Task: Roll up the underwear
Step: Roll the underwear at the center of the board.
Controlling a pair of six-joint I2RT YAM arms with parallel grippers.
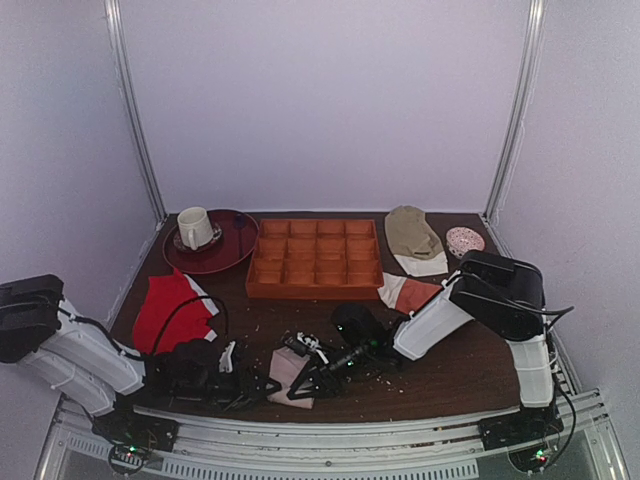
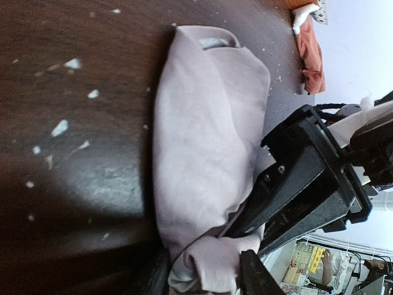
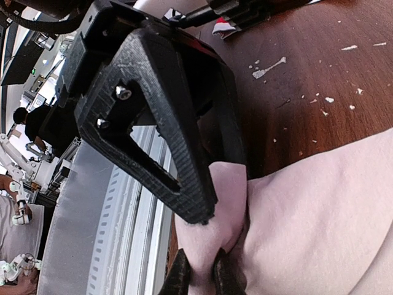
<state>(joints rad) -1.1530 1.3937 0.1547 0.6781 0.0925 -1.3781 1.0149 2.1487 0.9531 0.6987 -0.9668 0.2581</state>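
The underwear (image 1: 291,371) lies at the near edge of the counter (image 1: 455,372), a pinkish-beige bundle sitting between the two arms. In the left wrist view it is a long, loosely folded mass with a pale strip showing at its far end.

The left pincer (image 1: 250,386) comes in low from the left. In its own camera, the near end of the cloth is bunched between its two fingers, so it is clenched on the underwear. The right pincer (image 1: 310,376) reaches in from the other side. Its wrist view shows its two fingers pressed close together with a fold of the same cloth squeezed between them, so it too is grasping the underwear. The two pincers are just beside each other at the same end of the bundle.

White crumbs are scattered on the dark wood around the cloth. Farther back, a red garment (image 1: 172,308) lies to the left and an orange garment (image 1: 410,292) to the right. An orange tray (image 1: 314,285) with square compartments sits in the middle. A cup (image 1: 195,227) stands on a dark red plate (image 1: 232,250) at the back left. A tan garment (image 1: 412,235) and a small patterned bowl (image 1: 465,241) are at the back right.
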